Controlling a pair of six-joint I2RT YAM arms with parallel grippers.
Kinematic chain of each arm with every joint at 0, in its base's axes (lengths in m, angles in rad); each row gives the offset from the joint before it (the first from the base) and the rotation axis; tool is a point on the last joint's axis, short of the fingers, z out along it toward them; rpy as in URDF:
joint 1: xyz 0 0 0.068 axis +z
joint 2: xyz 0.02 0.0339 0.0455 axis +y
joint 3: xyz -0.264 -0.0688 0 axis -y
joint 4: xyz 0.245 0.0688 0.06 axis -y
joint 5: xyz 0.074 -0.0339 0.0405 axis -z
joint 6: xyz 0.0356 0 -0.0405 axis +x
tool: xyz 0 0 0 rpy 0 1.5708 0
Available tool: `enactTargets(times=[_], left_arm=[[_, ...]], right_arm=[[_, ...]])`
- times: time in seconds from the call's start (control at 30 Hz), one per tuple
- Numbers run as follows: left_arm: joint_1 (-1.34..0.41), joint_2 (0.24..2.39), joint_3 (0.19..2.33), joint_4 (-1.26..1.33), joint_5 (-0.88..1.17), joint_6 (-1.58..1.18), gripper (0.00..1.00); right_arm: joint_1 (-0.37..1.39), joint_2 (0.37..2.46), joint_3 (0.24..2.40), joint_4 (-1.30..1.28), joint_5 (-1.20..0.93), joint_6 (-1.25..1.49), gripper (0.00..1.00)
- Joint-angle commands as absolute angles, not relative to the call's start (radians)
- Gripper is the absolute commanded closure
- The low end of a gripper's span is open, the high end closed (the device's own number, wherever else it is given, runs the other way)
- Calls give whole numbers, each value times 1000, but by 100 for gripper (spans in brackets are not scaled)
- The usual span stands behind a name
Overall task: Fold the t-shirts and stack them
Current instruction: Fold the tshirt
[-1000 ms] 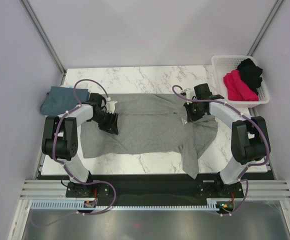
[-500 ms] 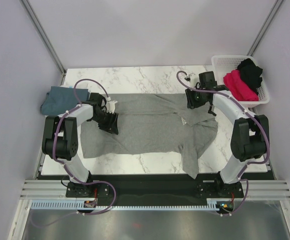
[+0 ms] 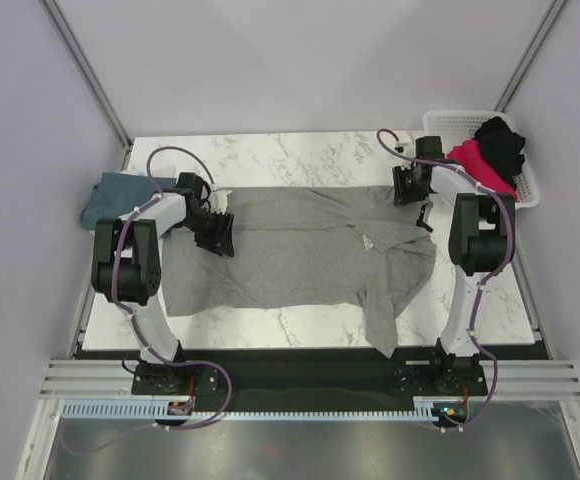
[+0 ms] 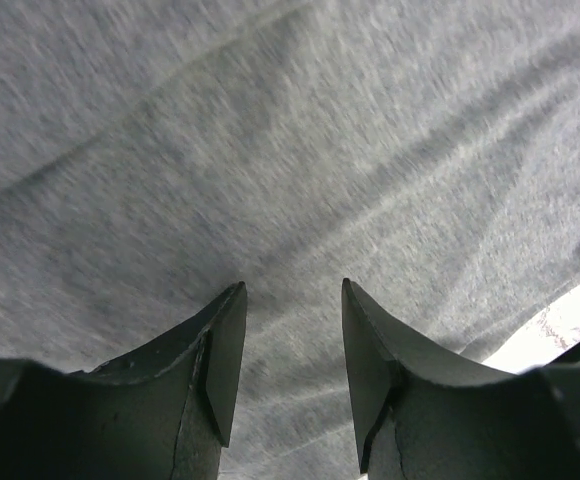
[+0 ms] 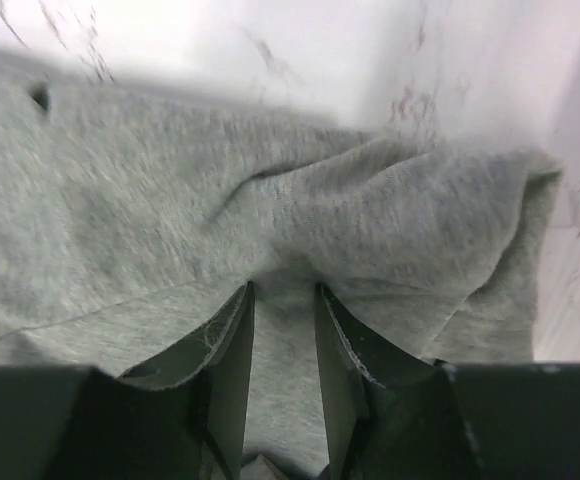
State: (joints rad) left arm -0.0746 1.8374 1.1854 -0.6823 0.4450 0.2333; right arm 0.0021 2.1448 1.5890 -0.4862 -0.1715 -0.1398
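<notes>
Pale walls [image 3: 290, 60] close in a white marble desk [image 3: 300, 150]. A grey shirt [image 3: 290, 255] lies spread across its middle, one flap running towards 5 o'clock. The left arm [image 3: 130, 250] folds up and reaches in from 9 o'clock. The right arm [image 3: 475, 240] stretches towards 1 o'clock. A basket [image 3: 440, 122] at 2 o'clock holds a pink shirt [image 3: 475, 170] and a black shirt [image 3: 500, 140]. A teal shirt [image 3: 115, 192] sits at 9 o'clock. The left gripper [image 4: 290, 300] is low over the grey cloth, jaws moderately apart and holding nothing. The right gripper [image 5: 283, 292] is narrowly parted and empty, its tips at the shirt's bunched 1 o'clock corner.
</notes>
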Motion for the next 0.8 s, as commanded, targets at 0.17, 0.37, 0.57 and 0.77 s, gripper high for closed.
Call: enactTargets(times=[0.17, 0.37, 0.57, 0.77], left_arm=[[-31, 2035, 1558, -736, 396, 310, 50], [-12, 2210, 1787, -776, 342, 331, 50], [-2, 2310, 1876, -778, 282, 339, 49], [-2, 2394, 1985, -773, 241, 347, 49]], right_arm=[[6, 2216, 1698, -482, -164, -117, 62], [6, 2285, 1749, -483, -118, -121, 61], [6, 2321, 1767, -482, -81, -127, 61], [-25, 2367, 1801, -474, -37, -143, 61]])
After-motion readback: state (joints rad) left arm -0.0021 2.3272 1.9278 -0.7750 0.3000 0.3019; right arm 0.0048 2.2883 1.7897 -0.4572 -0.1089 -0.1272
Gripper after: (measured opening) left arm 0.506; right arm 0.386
